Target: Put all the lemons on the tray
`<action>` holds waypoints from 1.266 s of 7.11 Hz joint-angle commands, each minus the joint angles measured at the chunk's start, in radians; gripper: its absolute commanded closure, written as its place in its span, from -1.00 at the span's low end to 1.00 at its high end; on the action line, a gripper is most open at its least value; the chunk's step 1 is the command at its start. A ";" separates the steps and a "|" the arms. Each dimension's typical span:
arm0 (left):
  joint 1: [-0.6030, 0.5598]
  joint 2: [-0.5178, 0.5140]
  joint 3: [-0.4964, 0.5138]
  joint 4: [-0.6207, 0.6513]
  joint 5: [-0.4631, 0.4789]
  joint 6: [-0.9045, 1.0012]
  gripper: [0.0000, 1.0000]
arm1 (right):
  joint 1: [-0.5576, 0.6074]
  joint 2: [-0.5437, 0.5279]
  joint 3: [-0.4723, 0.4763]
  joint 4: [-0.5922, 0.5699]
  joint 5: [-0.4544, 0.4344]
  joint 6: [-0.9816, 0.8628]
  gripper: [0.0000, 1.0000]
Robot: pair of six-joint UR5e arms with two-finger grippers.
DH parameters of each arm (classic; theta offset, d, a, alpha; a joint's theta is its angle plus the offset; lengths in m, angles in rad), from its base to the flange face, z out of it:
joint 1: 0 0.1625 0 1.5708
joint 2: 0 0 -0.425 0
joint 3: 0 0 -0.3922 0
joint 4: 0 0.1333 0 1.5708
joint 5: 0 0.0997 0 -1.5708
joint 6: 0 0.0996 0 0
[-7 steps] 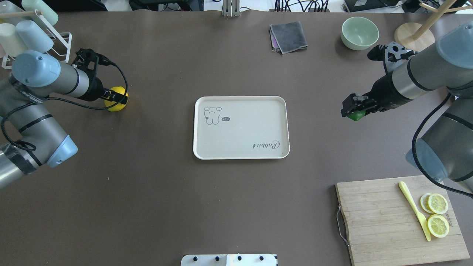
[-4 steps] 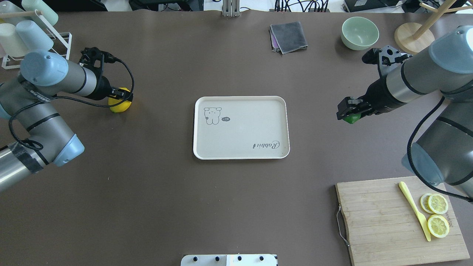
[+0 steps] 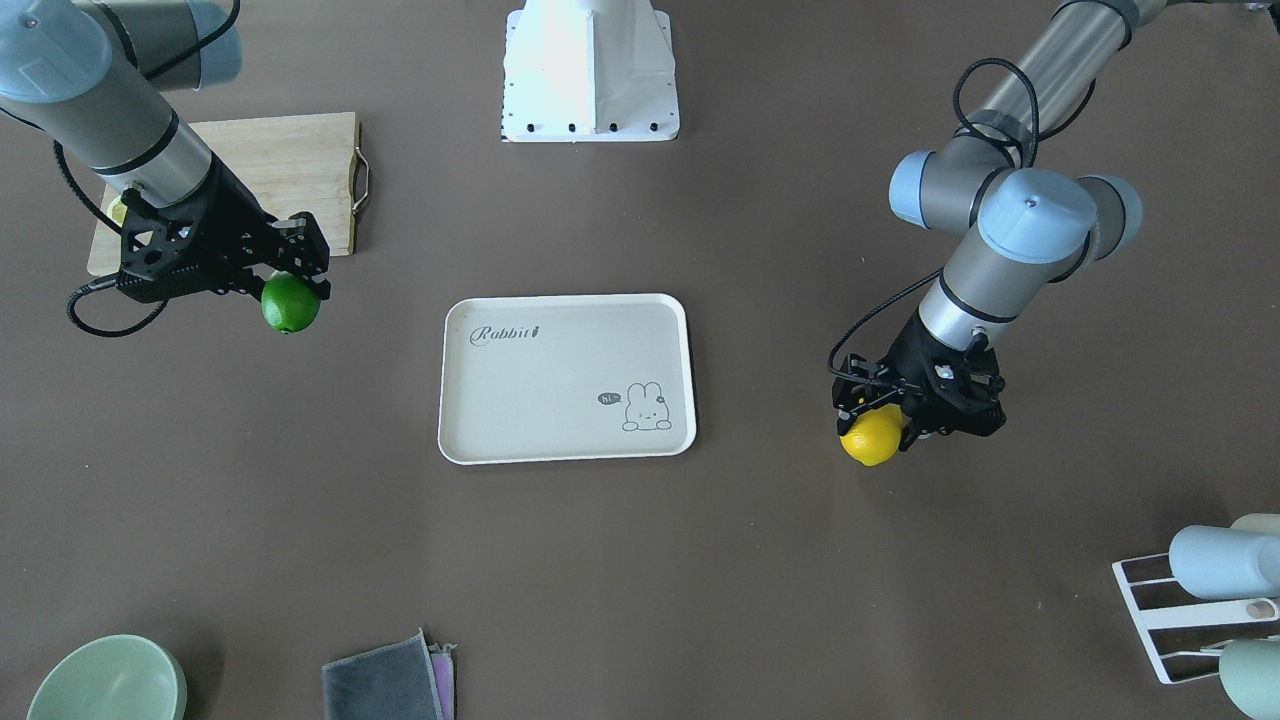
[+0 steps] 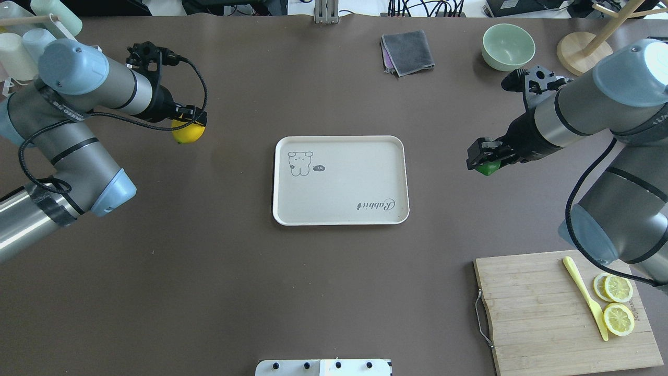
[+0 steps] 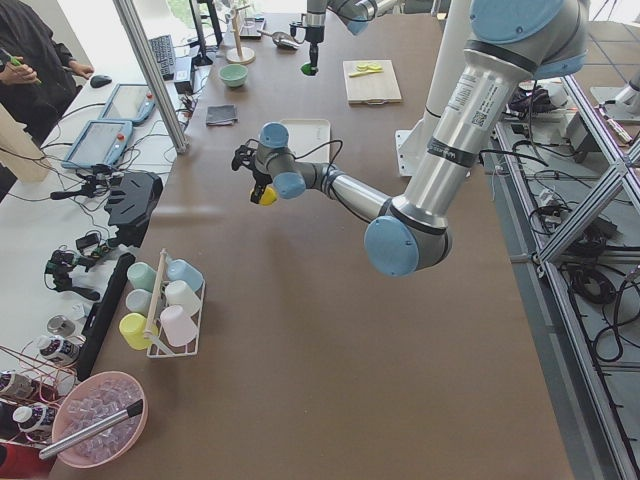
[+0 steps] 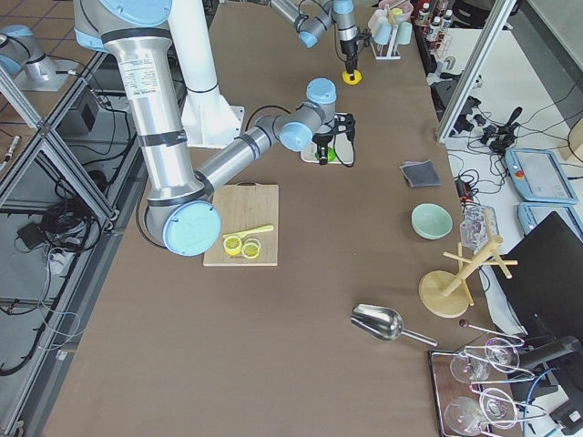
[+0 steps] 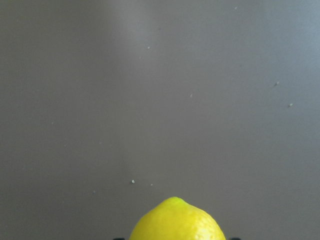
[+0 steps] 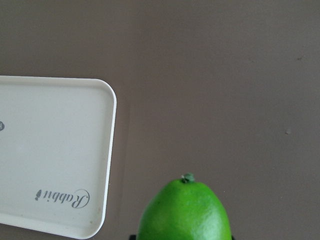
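The beige tray (image 4: 339,180) with the "Rabbit" script lies mid-table and holds nothing; it also shows in the front view (image 3: 565,375) and the right wrist view (image 8: 50,150). My left gripper (image 4: 189,125) is shut on the yellow lemon (image 4: 189,133) and holds it above the table, left of the tray; the yellow lemon also shows in the front view (image 3: 872,436) and the left wrist view (image 7: 178,220). My right gripper (image 4: 485,159) is shut on the green lemon (image 4: 488,168), held above the table right of the tray; the green lemon also shows in the front view (image 3: 291,302) and the right wrist view (image 8: 186,210).
A wooden cutting board (image 4: 553,313) with lemon slices (image 4: 618,303) and a yellow knife (image 4: 587,297) sits at the front right. A green bowl (image 4: 508,46), a grey cloth (image 4: 408,51) and a wooden stand (image 4: 584,49) lie at the back. A cup rack (image 4: 31,47) stands back left.
Both arms have lifted their lemons and carried them toward the tray. The left gripper moved right and up with the yellow lemon; the right gripper moved left with the green one.
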 commanded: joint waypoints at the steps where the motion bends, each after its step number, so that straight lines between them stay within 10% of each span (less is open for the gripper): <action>1: 0.034 -0.088 -0.019 0.054 -0.004 -0.162 1.00 | -0.048 0.045 -0.004 -0.018 -0.031 0.056 1.00; 9: 0.324 -0.236 0.026 0.051 0.348 -0.491 1.00 | -0.224 0.411 -0.421 0.112 -0.268 0.263 1.00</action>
